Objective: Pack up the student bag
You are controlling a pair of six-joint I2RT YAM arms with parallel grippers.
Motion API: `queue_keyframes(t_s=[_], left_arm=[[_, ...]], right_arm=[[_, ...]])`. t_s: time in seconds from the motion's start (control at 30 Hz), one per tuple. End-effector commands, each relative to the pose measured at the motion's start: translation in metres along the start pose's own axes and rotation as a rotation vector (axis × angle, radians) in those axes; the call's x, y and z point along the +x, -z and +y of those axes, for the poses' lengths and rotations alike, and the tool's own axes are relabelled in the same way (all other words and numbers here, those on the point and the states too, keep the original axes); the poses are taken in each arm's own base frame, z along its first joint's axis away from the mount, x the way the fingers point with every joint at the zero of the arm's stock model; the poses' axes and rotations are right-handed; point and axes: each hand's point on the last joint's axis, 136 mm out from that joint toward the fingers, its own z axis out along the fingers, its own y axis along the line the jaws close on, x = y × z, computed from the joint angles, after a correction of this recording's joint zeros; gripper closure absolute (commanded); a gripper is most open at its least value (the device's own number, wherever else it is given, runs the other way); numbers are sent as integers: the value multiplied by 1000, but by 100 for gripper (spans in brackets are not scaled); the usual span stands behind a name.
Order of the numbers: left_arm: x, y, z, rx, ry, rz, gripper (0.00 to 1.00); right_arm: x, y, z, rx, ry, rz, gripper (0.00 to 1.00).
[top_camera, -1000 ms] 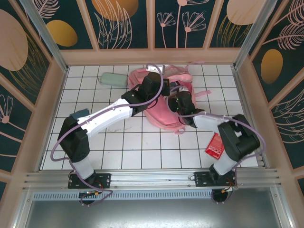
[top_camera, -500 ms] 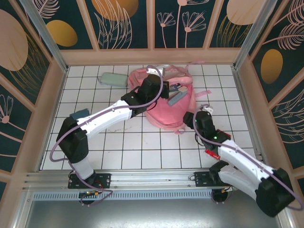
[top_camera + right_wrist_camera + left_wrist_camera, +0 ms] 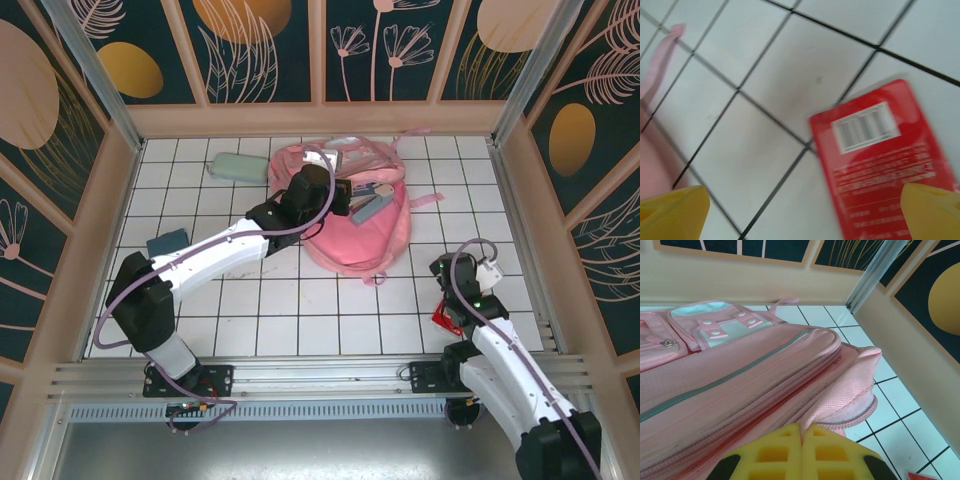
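Your left gripper (image 3: pixel 801 447), fingers pressed together, rests at the large pink fabric backpack (image 3: pixel 740 390). Near right, your right gripper (image 3: pixel 805 210), fingers spread, hovers over the flat red packet (image 3: pixel 880 160): lower and pinch it.

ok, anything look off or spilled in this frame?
Nothing spilled or damaged. The student bag lies flat, top gaping, a grey-blue item poking out. Loose on the table: mint pencil case left of it, teal item at the left edge, red packet below the open right gripper.
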Motion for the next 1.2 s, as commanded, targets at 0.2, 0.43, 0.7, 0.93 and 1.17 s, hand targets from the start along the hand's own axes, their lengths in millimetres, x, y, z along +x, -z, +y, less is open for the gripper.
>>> queue_keyframes(t_s=[0.2, 0.43, 0.7, 0.93, 1.17], left_arm=[[-45, 28, -22, 94, 14, -142, 100], [-45, 28, -23, 101, 18, -143, 100], [-44, 25, -24, 107, 26, -135, 100], [-44, 26, -24, 106, 27, -138, 100], [-44, 26, -24, 110, 30, -136, 100]], right_arm=[[19, -31, -25, 82, -47, 146, 1], [40, -25, 34, -227, 4, 286, 9], [31, -7, 66, -317, 127, 259, 9], [31, -12, 21, -98, 131, 230, 9], [61, -23, 14, -118, 134, 331, 15]])
